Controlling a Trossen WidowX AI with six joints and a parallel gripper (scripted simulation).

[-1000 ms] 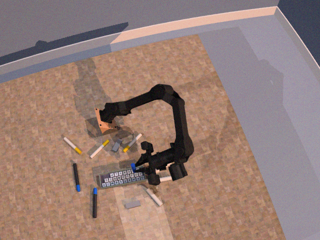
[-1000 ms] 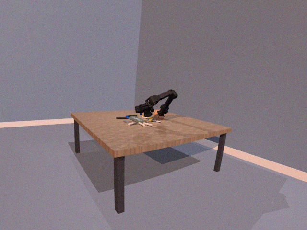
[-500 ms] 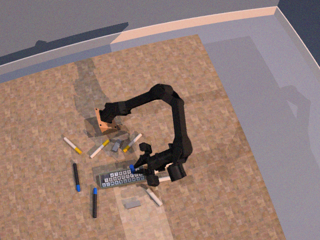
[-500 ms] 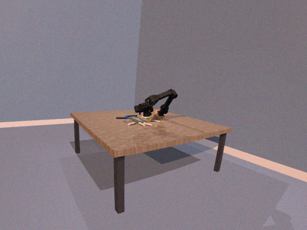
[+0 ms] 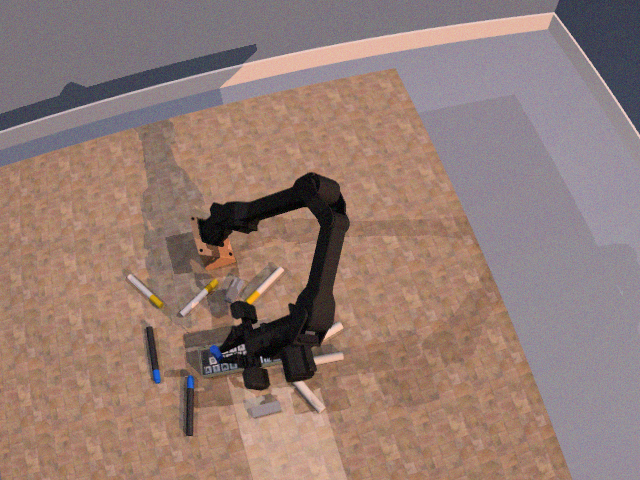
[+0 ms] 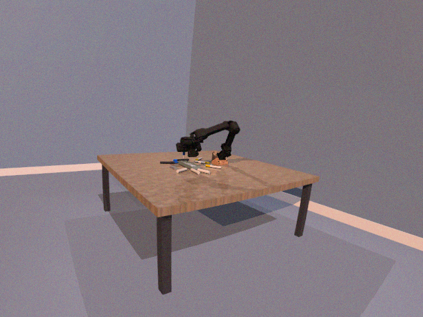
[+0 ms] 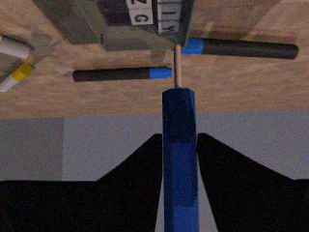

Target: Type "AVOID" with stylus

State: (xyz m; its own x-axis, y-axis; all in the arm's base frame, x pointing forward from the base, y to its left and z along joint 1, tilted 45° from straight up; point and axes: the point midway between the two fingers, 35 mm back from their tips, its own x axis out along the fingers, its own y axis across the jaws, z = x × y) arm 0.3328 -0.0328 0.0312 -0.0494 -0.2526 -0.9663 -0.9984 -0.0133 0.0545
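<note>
My gripper is shut on the blue stylus, whose thin tip points away from the fingers. The keyboard is a grey-green case with rows of white lettered keys; the arm covers its right part in the top view. The gripper is above the keyboard's left part. In the wrist view the tip overlaps the case's end edge, near the keys marked I and Y. Its height over the keys, and whether it touches, cannot be told.
Dark markers with blue ends lie left of the keyboard. White-and-yellow markers lie behind it. Several white sticks lie at its right. Grey blocks lie in front and behind.
</note>
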